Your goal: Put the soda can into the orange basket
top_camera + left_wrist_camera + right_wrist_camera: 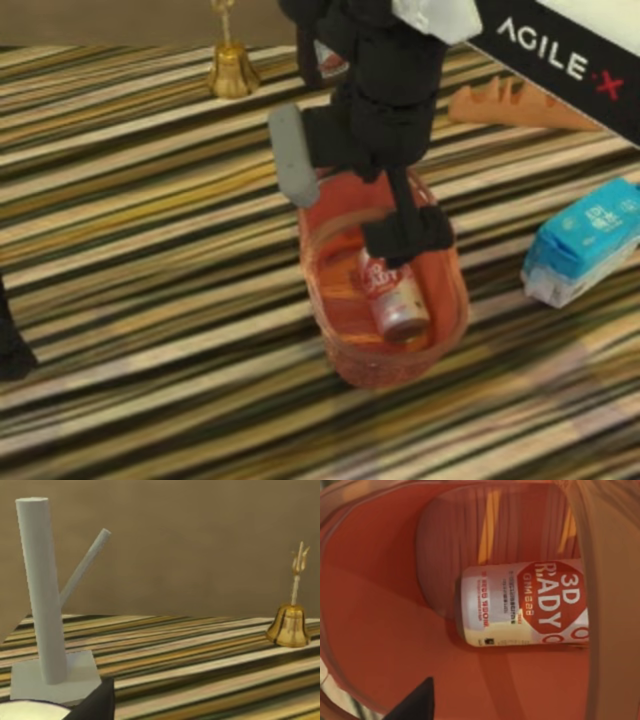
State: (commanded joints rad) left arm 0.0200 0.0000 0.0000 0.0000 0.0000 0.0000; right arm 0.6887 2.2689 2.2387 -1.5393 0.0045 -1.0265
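The right gripper (405, 238) hangs over the middle of the basket (340, 355), just above the upper end of the can (393, 295). From the top view its fingers are a dark mass and I cannot tell how far apart they stand or whether they touch the can; the right wrist view shows only one dark fingertip (415, 702) at the edge, clear of the can (525, 605).

The can lies on its side on the basket's floor, its dull end toward the near rim, red markings facing up. The wrist view looks straight down into the basket (380, 605), with its handle (615, 600) crossing beside the can.

The basket sits near the table's centre on a striped cloth (150, 250). The grey bar (292, 155) above its far-left rim is part of the right gripper. Farther off stand a gold bell (232, 65) at the back, an orange rack (510, 105) at back right, and a blue pack (585, 240) at right.

The left arm (12, 345) is parked at the left edge; its wrist view shows a white stand (45, 605) and the bell (290, 625).
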